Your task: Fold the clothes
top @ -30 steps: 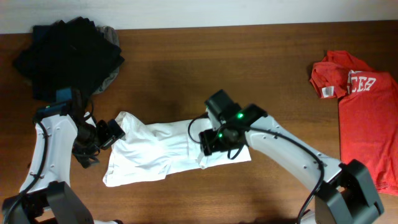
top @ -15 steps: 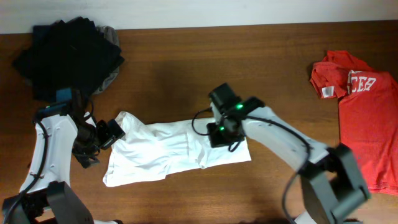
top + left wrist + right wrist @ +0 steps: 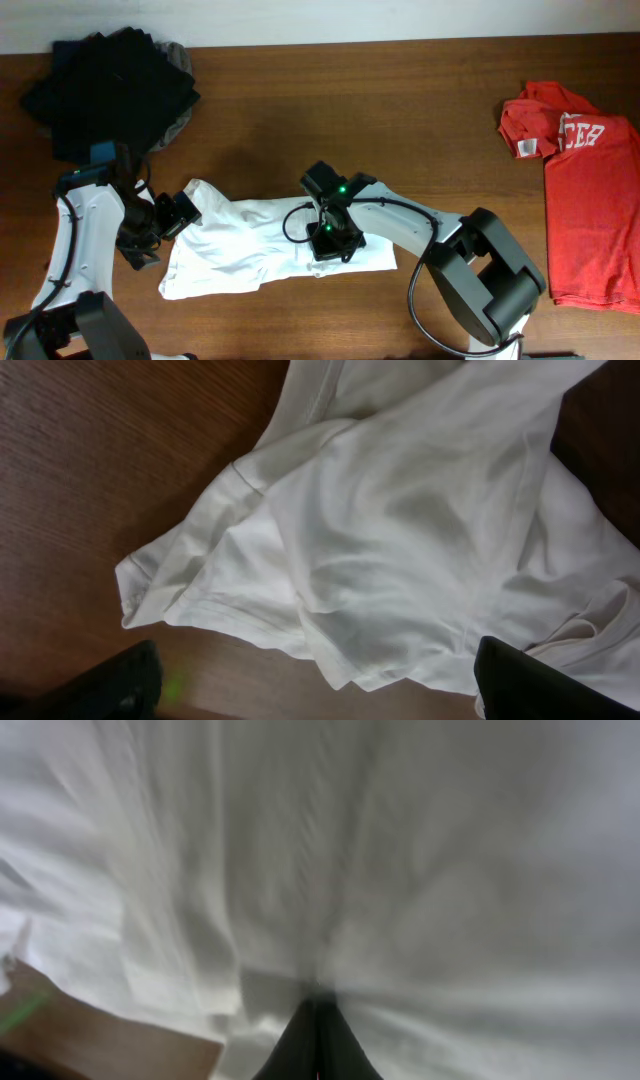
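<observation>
The white short-sleeved cotton T-shirt (image 3: 250,245) lay crumpled and stretched lengthwise across the middle of the brown wooden table (image 3: 400,120), between the two arms. The right gripper (image 3: 330,240) pressed down on the shirt's right part, its fingers closed together with white fabric pinched between them, though its wrist view was blurred. The left gripper (image 3: 175,215) sat at the shirt's left end, fingers (image 3: 110,680) spread wide and holding nothing. A red T-shirt with white lettering (image 3: 585,200) lay at the right edge, and a pile of dark garments (image 3: 110,90) at the far left corner.

White T-shirt (image 3: 240,245); red T-shirt (image 3: 590,200), white lettering; black garment pile (image 3: 110,85); brown wood-grain table (image 3: 400,100).
</observation>
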`<state>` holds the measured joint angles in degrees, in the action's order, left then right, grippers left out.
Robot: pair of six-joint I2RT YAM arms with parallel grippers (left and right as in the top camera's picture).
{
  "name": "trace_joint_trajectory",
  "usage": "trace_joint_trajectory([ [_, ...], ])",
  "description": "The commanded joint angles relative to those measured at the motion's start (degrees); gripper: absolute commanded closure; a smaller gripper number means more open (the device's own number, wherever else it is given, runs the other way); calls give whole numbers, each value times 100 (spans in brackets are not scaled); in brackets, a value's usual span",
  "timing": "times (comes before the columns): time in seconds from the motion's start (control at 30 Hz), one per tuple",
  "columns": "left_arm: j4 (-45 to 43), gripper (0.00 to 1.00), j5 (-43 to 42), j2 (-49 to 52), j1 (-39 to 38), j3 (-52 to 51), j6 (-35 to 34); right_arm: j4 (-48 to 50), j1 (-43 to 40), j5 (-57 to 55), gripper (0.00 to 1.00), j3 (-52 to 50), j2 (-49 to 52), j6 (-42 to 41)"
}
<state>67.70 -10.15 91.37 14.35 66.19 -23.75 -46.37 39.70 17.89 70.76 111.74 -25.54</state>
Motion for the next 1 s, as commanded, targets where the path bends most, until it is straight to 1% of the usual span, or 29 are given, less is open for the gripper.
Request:
trace_joint_trajectory([
  [0.0,-13,1,-37,-26,-11,-48,70,-332,31,-275,96,450,-422,-44],
  [0.17,-11,1,-22,-26,-11,-48,92,-1193,-4,-1185,96,984,-562,-46],
  [0.2,-9,1,44,-26,-11,-48,111,-1425,-66,-1449,92,1115,-564,-48],
  [0.23,-11,1,197,-26,-11,-48,109,-1606,-153,-1655,74,1226,-564,-52],
  [0.27,-26,1,415,-26,-11,-48,44,-1814,-455,-1923,2,1384,-564,-50],
  [0.37,-96,1,551,-26,-11,-48,-55,-1864,-1097,-2009,2,1471,-564,-48],
  [0.5,-348,1,726,-26,-4,-48,-63,-2039,-2677,-2011,2,1469,-562,-46],
  [0.6,-625,1,1047,-26,-4,-48,-61,-2225,-3622,-1899,2,1464,-562,-48],
  [0.63,-697,1,1008,-26,-4,-48,61,-2284,-3899,-1797,2,1464,-562,-48],
  [0.7,-931,1,800,-11,-7,-48,728,-2354,-4382,-1644,2,1464,-562,-48],
  [0.87,-1233,1,737,142,7,-48,824,-2343,-5309,-1154,2,1464,-562,-48],
  [0.9,-1338,1,402,229,7,-48,1123,-2326,-5449,-1145,2,1464,-562,-48],
  [0.97,-1486,1,-546,466,66,-48,1792,-2323,-5654,-1145,2,1464,-562,-46],
])
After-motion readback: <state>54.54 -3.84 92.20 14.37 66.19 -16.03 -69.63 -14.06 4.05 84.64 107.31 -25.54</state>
